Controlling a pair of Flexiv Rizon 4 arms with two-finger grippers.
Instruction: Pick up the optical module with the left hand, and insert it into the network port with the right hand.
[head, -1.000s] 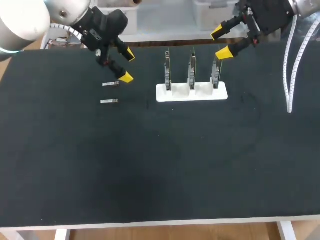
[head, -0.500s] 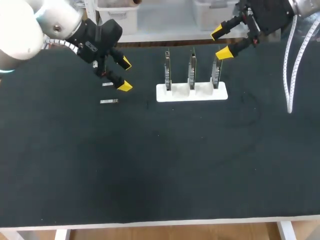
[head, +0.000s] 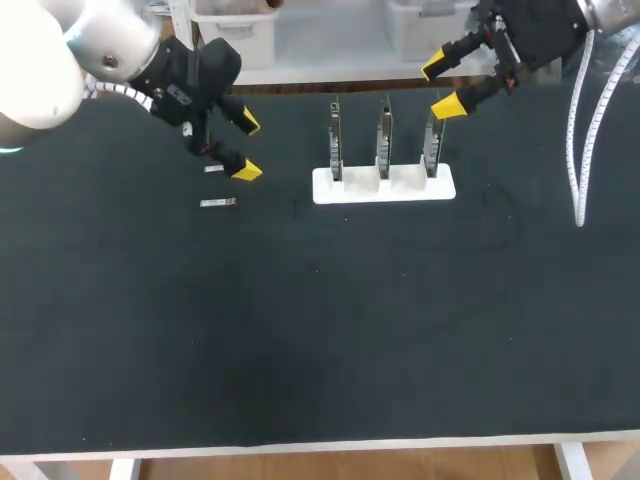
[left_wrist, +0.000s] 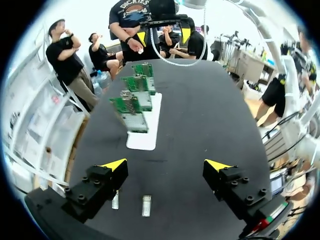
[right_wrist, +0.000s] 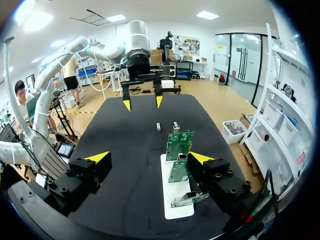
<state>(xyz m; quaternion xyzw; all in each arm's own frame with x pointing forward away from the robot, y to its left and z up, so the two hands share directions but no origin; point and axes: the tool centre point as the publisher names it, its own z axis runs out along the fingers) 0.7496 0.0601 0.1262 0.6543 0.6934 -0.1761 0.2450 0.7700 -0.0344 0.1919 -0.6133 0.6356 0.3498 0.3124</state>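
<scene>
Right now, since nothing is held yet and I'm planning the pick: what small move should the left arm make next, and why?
Probably shift the left gripper sideways until the optical module sits centred between its open fingers. The wrist view shows it lying flat, off toward one finger, untouched.

Two optical modules (head: 217, 203); three boards (head: 384, 135)

No legible print on the circuit boards (left_wrist: 136, 82), seemingly.
</scene>
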